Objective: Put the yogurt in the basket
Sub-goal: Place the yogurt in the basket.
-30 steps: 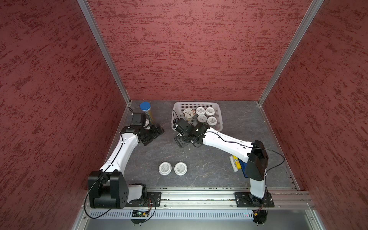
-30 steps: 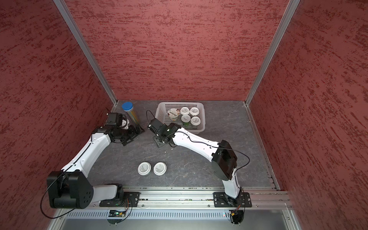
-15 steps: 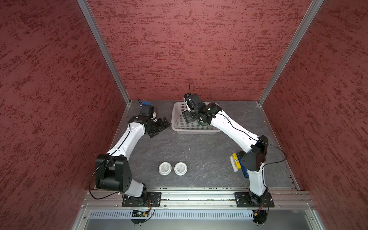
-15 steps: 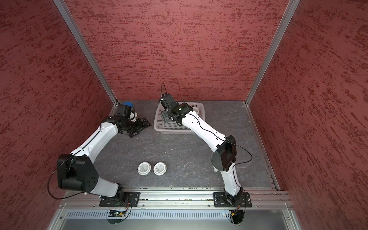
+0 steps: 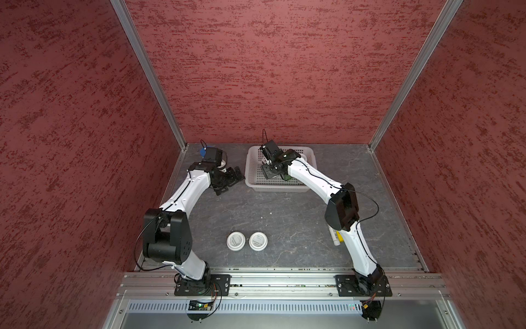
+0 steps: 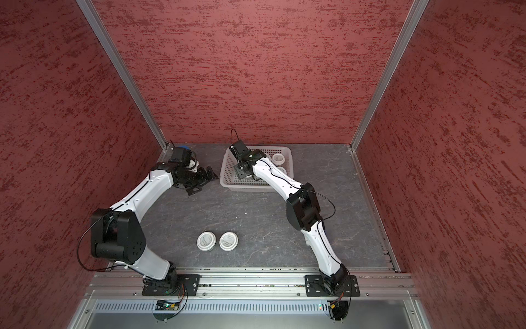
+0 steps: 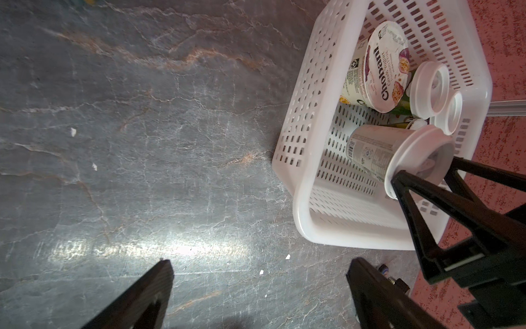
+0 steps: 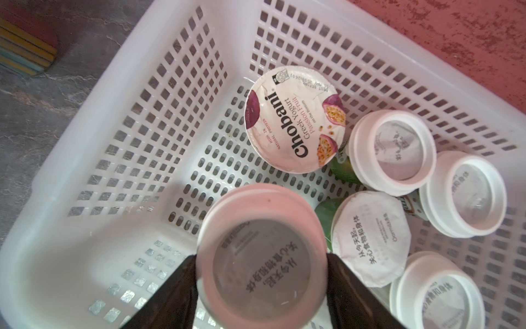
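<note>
The basket [image 5: 251,173] [image 6: 226,173] stands at the back of the table. My right gripper [image 8: 262,262] [image 5: 270,171] hangs over its left part, shut on a white-lidded yogurt cup [image 8: 262,250] [image 7: 378,153], which is above the mesh floor. In the basket lie the Chobani cup [image 8: 296,119] and several white-lidded cups at its right side. Two more yogurt cups [image 5: 236,241] [image 5: 258,241] stand side by side near the table's front. My left gripper [image 7: 260,265] [image 5: 230,182] is open and empty just left of the basket, over bare table.
A blue-capped tube [image 5: 203,152] stands behind my left wrist in the back left corner. A yellow and white item [image 5: 337,237] lies under my right forearm. A stack of coloured strips [image 8: 25,48] is inside the tube. Red walls close in three sides.
My right gripper has gone from the table in front of the basket's left corner to above the basket's inside. My left gripper has shifted slightly toward the basket.
</note>
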{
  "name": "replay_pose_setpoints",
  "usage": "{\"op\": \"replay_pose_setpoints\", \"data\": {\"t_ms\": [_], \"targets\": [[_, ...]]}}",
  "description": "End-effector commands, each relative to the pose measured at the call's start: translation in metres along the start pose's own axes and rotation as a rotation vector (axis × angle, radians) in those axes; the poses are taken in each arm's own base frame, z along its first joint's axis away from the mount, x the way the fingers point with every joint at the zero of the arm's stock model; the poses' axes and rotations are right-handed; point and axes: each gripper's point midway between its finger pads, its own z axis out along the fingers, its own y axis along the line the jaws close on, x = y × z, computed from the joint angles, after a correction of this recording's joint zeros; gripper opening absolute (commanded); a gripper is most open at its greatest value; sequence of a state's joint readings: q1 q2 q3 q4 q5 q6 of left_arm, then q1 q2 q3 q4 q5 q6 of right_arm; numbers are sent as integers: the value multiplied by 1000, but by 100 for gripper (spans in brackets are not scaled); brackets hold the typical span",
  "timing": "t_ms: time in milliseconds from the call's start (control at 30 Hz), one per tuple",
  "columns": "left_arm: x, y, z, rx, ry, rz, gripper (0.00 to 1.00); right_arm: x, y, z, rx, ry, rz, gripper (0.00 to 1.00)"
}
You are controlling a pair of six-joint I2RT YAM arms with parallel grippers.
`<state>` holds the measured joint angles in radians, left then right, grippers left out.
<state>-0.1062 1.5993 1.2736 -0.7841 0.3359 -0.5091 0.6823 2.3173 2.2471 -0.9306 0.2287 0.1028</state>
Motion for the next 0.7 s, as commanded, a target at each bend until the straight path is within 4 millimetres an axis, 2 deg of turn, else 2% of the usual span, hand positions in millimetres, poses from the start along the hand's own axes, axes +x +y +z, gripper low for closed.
{"op": "replay_pose_setpoints", "data": {"t_ms": [0, 333, 667], "targets": [[-6, -6, 1, 21, -13, 6, 100, -11, -9, 6, 10, -36, 13, 71], [-8, -3, 3, 21, -7, -3, 100, -7, -19, 34, 32, -18, 20, 72], [-6, -1, 6, 19, 4, -11, 100, -3, -31, 47, 54, -4, 15, 75]]}}
